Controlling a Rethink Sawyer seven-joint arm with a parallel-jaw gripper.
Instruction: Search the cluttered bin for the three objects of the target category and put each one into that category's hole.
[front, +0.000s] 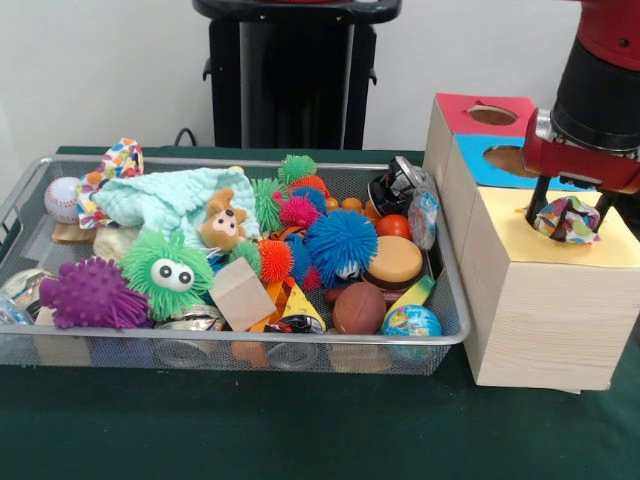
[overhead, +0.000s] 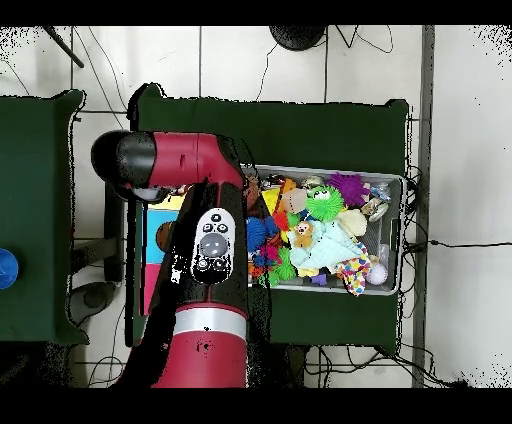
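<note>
My gripper (front: 570, 212) hangs over the top of the yellow-topped wooden box (front: 540, 300), right of the bin. It is open around a crumpled cloth with a multicoloured pattern (front: 567, 220), which sits just at the box's top surface. Any hole in that top is hidden behind the cloth. In the wire bin (front: 250, 341) lie another patterned cloth (front: 122, 158) at the far left and a mint green cloth (front: 165, 195) beside it. In the overhead view the arm (overhead: 210, 250) covers the gripper and most of the boxes.
Behind the yellow box stand a blue-topped box with a hole (front: 505, 157) and a red-topped box with a hole (front: 492, 114). The bin (overhead: 392, 180) holds several spiky balls, a teddy (front: 222, 222), a baseball (front: 62, 198), a wooden block (front: 243, 293) and small balls.
</note>
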